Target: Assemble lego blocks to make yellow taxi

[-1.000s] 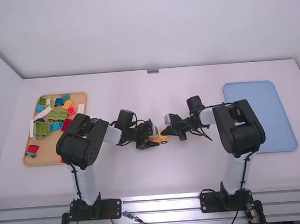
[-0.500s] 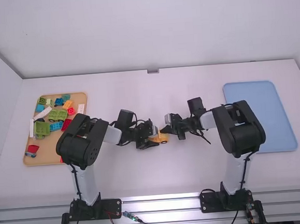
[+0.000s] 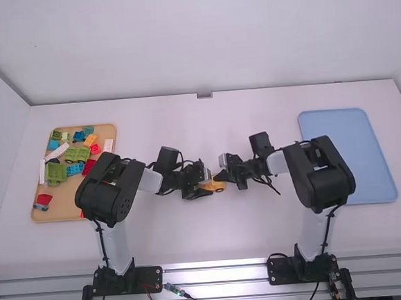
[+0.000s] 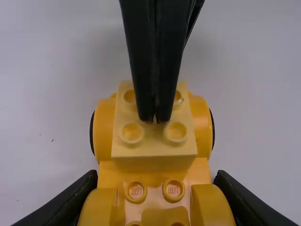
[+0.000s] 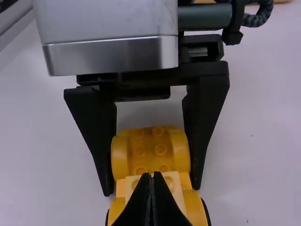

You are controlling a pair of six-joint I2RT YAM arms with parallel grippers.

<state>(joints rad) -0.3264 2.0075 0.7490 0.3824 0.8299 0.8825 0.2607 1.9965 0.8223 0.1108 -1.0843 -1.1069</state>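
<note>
Fingers of the right gripper [image 3: 215,178] have shifted slightly, closed over the studded block [image 4: 153,147]; left gripper [image 3: 207,185] clamps the glossy yellow car [image 4: 109,175].

On my high view, a tan tray [image 3: 65,201] sits on the white counter [image 3: 221,239] at the left, carrying green blocks [image 3: 56,173], red blocks [image 3: 88,167], blue blocks [image 3: 75,169] and white blocks [image 3: 59,151]. Well apart, at the right, I see a blue tray [image 3: 347,156]. A pale wall [image 3: 199,39] rises behind; metal rails [image 3: 216,265] run along the near side.
</note>
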